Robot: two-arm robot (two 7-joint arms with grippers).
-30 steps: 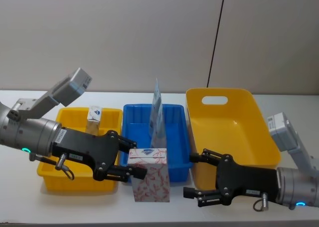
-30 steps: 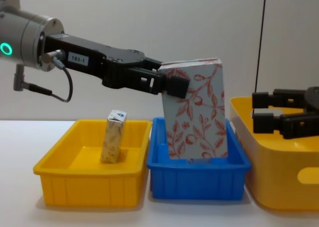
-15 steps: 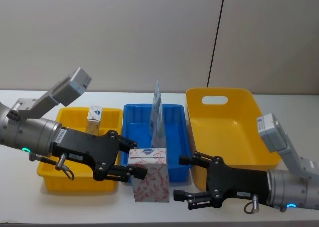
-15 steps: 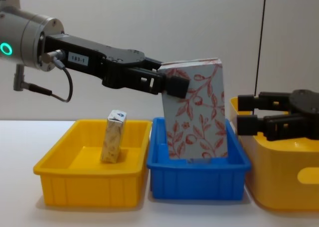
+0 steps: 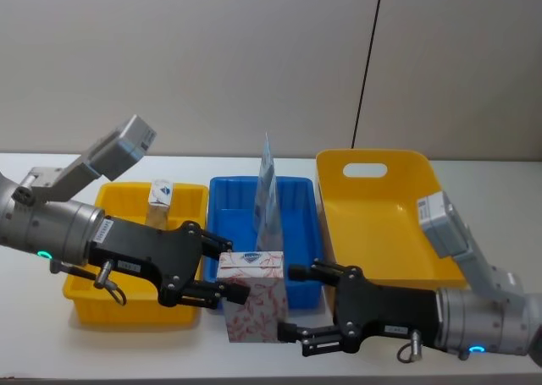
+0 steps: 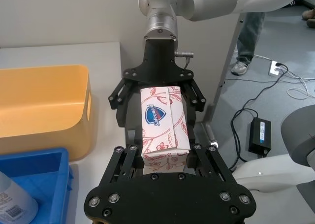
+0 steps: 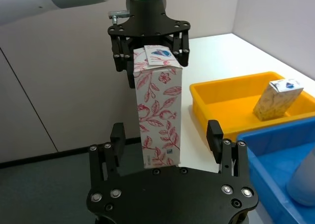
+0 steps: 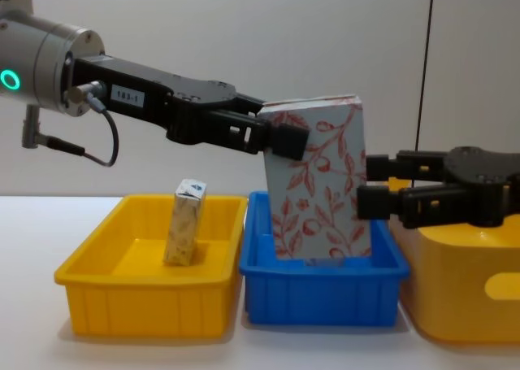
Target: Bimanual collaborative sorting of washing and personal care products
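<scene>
Between left gripper (image 5: 230, 269) jaws we're clamping the box (image 5: 254, 307); right gripper (image 5: 292, 303) is hovering alongside, jaws spread.

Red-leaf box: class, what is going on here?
The left gripper holds the white red-leaf box in the air, in front of the blue bin. The right gripper is open with its fingers either side of the box, not closed on it: a handover looks likely. A cream carton stands in the small yellow bin; a pale blue pack stands in the blue bin.
</scene>
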